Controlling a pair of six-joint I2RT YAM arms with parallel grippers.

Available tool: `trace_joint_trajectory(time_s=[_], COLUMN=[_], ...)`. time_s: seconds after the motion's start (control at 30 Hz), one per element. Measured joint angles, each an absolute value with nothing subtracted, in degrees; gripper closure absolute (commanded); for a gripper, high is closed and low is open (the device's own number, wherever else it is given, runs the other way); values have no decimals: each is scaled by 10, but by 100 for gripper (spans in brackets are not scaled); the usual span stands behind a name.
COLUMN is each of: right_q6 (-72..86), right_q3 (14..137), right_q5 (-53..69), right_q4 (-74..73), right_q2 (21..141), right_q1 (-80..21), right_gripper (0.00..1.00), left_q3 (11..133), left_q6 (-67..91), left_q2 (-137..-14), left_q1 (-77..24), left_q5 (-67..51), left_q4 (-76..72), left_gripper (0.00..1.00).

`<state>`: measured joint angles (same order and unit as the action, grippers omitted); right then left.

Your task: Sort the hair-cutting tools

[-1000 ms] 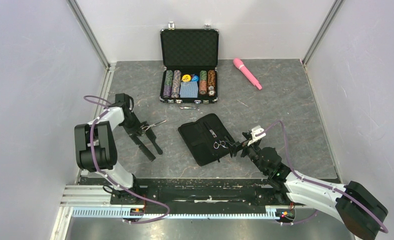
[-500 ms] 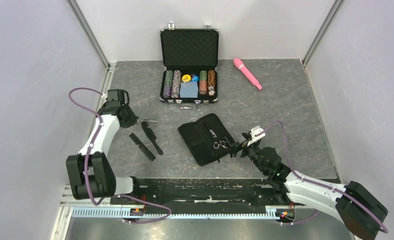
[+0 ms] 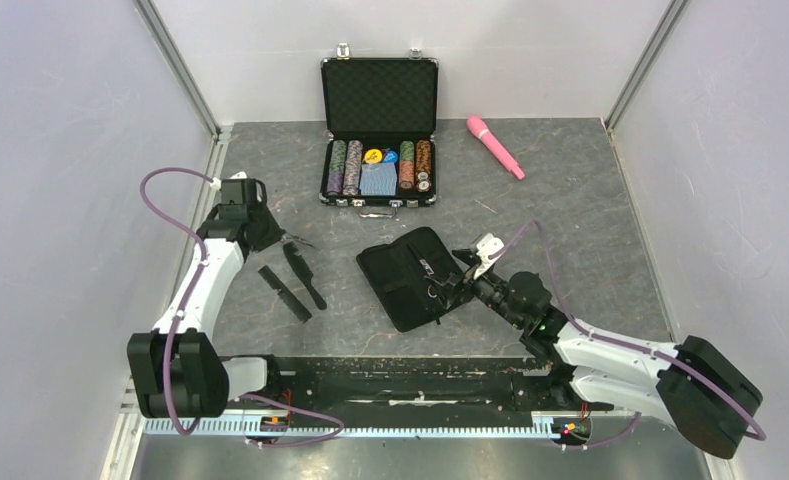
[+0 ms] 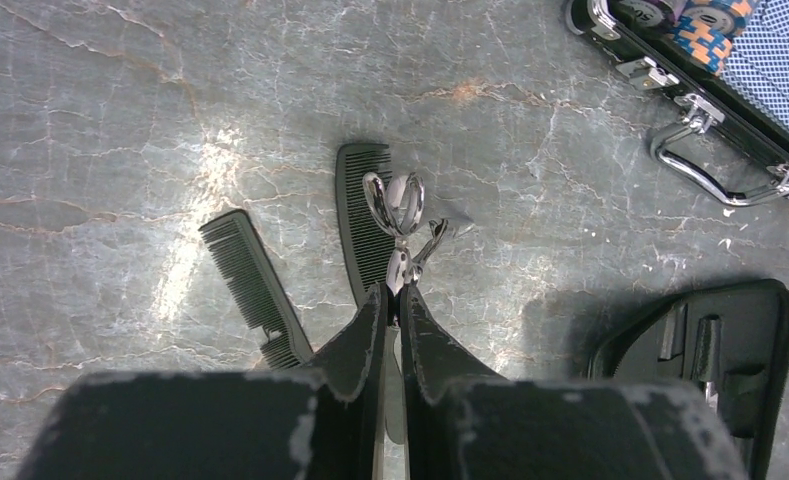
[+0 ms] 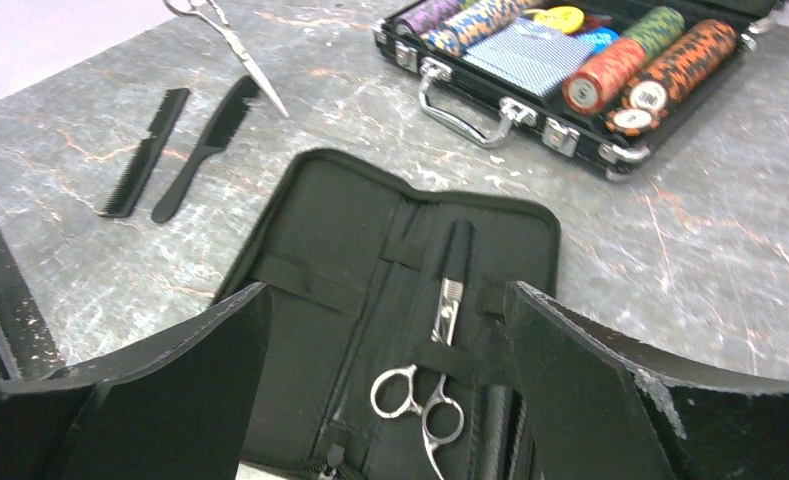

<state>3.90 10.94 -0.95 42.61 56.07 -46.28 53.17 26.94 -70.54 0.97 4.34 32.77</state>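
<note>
Silver scissors (image 4: 402, 215) are pinched by the handle end in the left gripper (image 4: 394, 298). Its jaws are squeezed right down on them, and the ring handles poke out past the fingertips. That's over by the left edge of the grey stone-look surface (image 3: 570, 220). The handles hang over the toothed end of the handled comb (image 4: 362, 225), though I can't tell if they touch it. The straight comb (image 4: 253, 288) lies just beside that one, a bit apart, and both are flat on the surface.

Roughly mid-surface, toward the near edge, a black pouch (image 3: 400, 270) lies unzipped and open. A second pair of scissors (image 5: 428, 385) is strapped inside it. The right gripper (image 5: 387, 295) hovers well above the pouch's right end with its jaws spread wide and nothing in them, and that second pair lines up between its fingers.

At the far edge there's an open chip case (image 3: 379, 130) with stacks of chips. A pink wand (image 3: 495, 146) lies to its right, toward the far right corner.
</note>
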Motion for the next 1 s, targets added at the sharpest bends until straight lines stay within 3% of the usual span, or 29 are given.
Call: trace_joint_trajectory(time_s=[0.57,1.0], right_q6=[-27,-56], right_q3=[230,309], right_q5=[74,58], right_q4=[475,385], right_q2=[701,721], right_q1=[-481,-483], right_gripper=[12,12], left_q3=[557,575], left_q6=[286,294], left_q2=[-645,-601], left_q1=[-53,-96], left_q5=[7,-137], left_q4=[325,293], left_gripper=[98,98])
